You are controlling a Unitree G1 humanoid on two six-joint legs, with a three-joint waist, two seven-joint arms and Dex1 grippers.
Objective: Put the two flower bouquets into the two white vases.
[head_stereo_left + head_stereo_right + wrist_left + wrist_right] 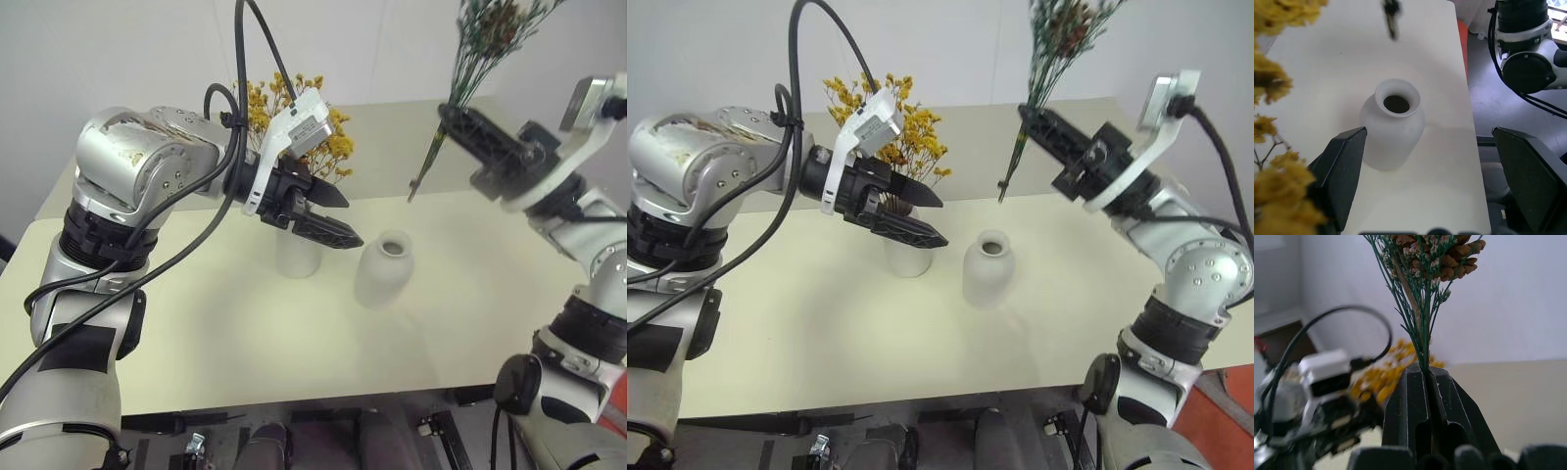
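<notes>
The slim green wispy bouquet with brown pine cones (480, 59) is clamped in the fully closed right gripper (460, 122), held high above the pale tabletop (196, 333), stem ends dangling free past the squat rounded matte white vase (384, 269). That narrow neck leaves little margin: a splayed or tilted stem could catch the rim and tip the vase. The bushy yellow-orange dried bouquet (294, 117) appears already seated in the tall white cone vase (297, 257), largely hidden behind the wide-open, empty left gripper (318, 211), which could be brushed on descent.
</notes>
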